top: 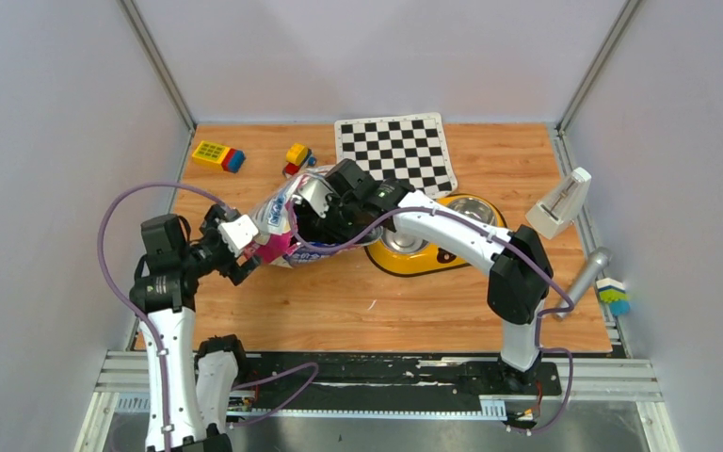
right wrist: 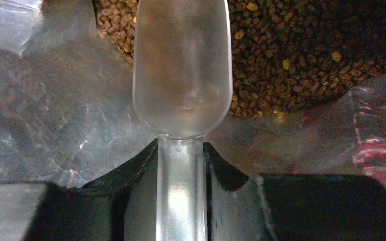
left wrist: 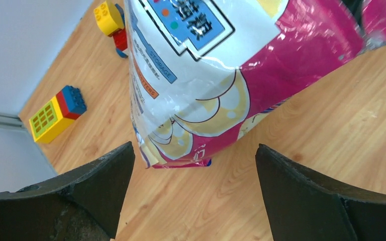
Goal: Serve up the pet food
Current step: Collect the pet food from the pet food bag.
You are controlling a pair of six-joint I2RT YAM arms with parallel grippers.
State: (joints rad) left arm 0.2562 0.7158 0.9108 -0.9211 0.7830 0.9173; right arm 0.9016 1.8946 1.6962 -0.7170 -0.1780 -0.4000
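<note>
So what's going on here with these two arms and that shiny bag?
The right gripper is shut on the handle of a clear plastic scoop, holding it inside the open cat food bag, just above the brown kibble. The scoop looks empty. The left gripper is open at the bag's other end, not gripping it. The yellow double bowl sits beside the bag, with no kibble visible in it.

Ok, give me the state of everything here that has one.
Bag, open, scoop in its mouth.
Kibble, inside the bag.
Scoop, looks empty.
Bowl, visible cup looks empty.
Left jaws, open, bag's end between them.
Right jaws, shut on the scoop's handle.
</note>
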